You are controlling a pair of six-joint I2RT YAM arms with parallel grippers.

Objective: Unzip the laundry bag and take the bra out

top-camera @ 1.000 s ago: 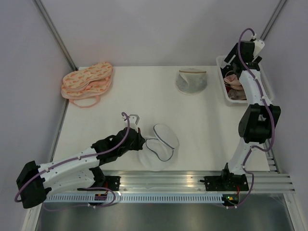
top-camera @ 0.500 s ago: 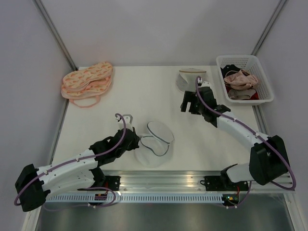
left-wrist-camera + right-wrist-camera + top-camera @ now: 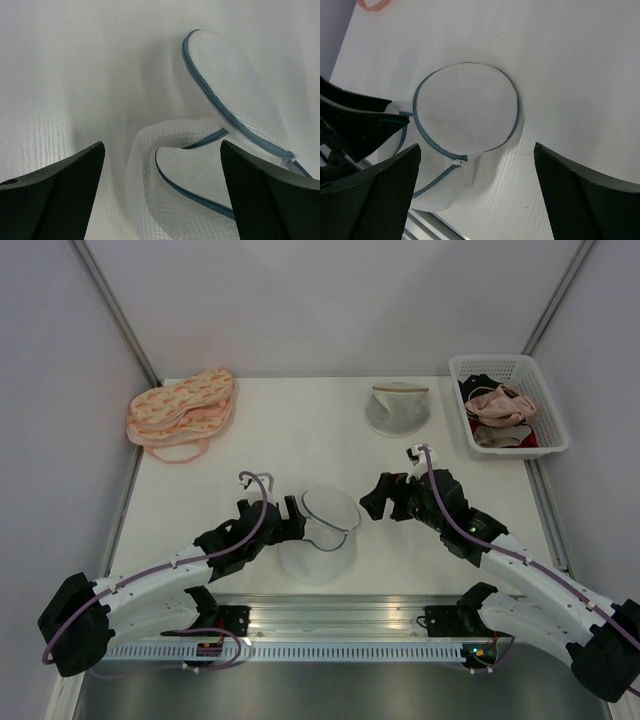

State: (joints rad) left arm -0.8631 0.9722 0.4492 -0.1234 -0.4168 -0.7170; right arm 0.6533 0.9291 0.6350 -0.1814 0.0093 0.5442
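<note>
Top external view: the laundry bag [image 3: 318,552] sits on the desk [image 3: 300,435] near its 6 o'clock edge, unzipped, with its round lid [image 3: 331,508] standing up at the far side of the mouth. My left claw [image 3: 296,519] is at the bag's 9 o'clock side, just beside the mesh. My right claw [image 3: 368,503] hangs at its 3 o'clock side, near the lid but apart from it. The bra [image 3: 498,400], pale pink, lies on the other clothes in the white basket [image 3: 547,402] out at 2 o'clock, well apart from the bag. A greyer mesh bag [image 3: 397,408] rests at 1 o'clock and a stack of peach bras [image 3: 182,408] at 10 o'clock. Left wrist view: my left claw [image 3: 161,145] is spread wide, its two fingers [image 3: 55,195] at the lower corners with nothing held between them. Ahead, the laundry bag's [image 3: 150,215] mesh wall curls round toward 6 o'clock, and the lid [image 3: 237,92] with its blue-grey zip leans up toward 1 o'clock. Right wrist view: my right claw [image 3: 476,147] is likewise gaping and grips nothing. The lid [image 3: 465,107] faces me at the middle, with the zip slider [image 3: 464,162] at its 6 o'clock edge. The rest of the laundry bag [image 3: 432,187] lies toward 7 o'clock, and my left claw's dark finger [image 3: 370,120] shows at 9 o'clock.
</note>
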